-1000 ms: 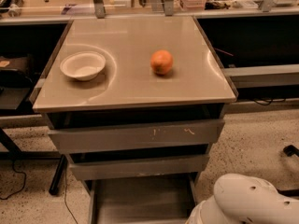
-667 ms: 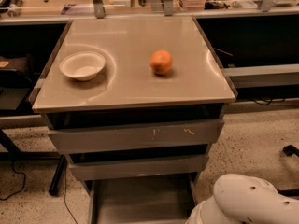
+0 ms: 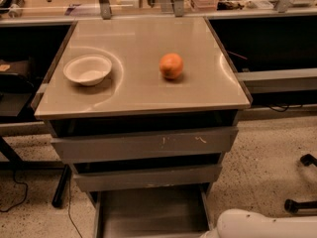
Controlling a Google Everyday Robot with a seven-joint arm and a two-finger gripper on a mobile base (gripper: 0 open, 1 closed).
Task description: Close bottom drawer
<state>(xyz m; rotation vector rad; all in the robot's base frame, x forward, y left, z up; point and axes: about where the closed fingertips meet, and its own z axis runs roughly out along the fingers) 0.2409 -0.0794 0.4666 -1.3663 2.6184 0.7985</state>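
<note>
Grey metal three-drawer cabinet with a glossy beige top [image 3: 143, 90] fills the middle of the view, standing on a speckled floor [image 3: 270, 150]. Under the cabinet top, the widest grey drawer front with pale scratch marks [image 3: 143, 144] sits slightly proud; beneath it is the medium-width grey drawer front [image 3: 148, 176], also a little out. At the cabinet's foot the bottom drawer [image 3: 151, 212], plain grey and handleless, stands pulled well out, its flat tray bare and running off the lower edge of view. White rounded arm shell [image 3: 267, 224] sits at the cabinet's lower right corner, just beside the open tray. The gripper is out of view, somewhere below the cabinet's front; whether released or clenched, cannot tell. On the cabinet top: shallow cream bowl [image 3: 87, 69] toward the left, round orange fruit [image 3: 171, 66] near centre, well apart. Change over the last second: drawer no further in, arm shell lower. Judgement: the push has not begun and the closing is all still to do.
</note>
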